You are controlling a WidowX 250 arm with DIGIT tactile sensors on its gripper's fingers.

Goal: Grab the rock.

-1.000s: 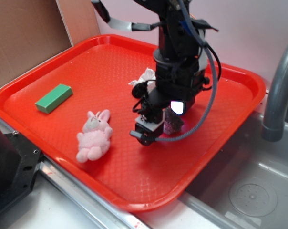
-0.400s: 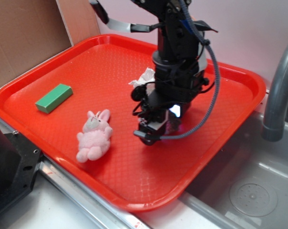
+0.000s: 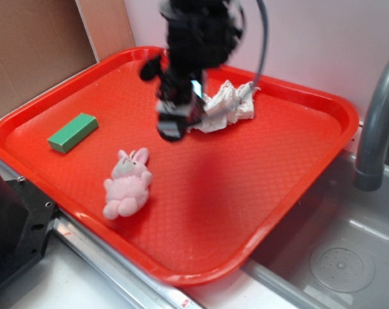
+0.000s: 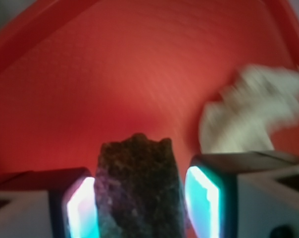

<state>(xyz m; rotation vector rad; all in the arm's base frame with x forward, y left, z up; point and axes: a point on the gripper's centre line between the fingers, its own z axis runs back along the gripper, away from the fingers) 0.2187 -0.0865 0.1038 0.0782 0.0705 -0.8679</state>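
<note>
In the wrist view the rock (image 4: pixel 138 186), dark, lumpy and rough, stands between my gripper's (image 4: pixel 142 201) two glowing pads (image 4: pixel 83 208), and both pads press against its sides. The gripper is shut on the rock. The red tray (image 4: pixel 90 74) shows below it with a gap. Seen from the exterior camera, my gripper (image 3: pixel 176 120) hangs blurred above the tray's (image 3: pixel 291 161) back middle, just left of the crumpled white tissue (image 3: pixel 225 106). The rock itself cannot be made out in that blur.
A green block (image 3: pixel 73 132) lies at the tray's left and a pink plush bunny (image 3: pixel 127 183) near its front. A steel sink (image 3: pixel 339 257) and grey faucet (image 3: pixel 375 122) are on the right, and cardboard (image 3: pixel 33 45) stands behind on the left.
My gripper closed on the rock at the tray's right middle, then rose and swung back-left with it. The spot where the rock lay is bare, and the tissue is uncovered.
</note>
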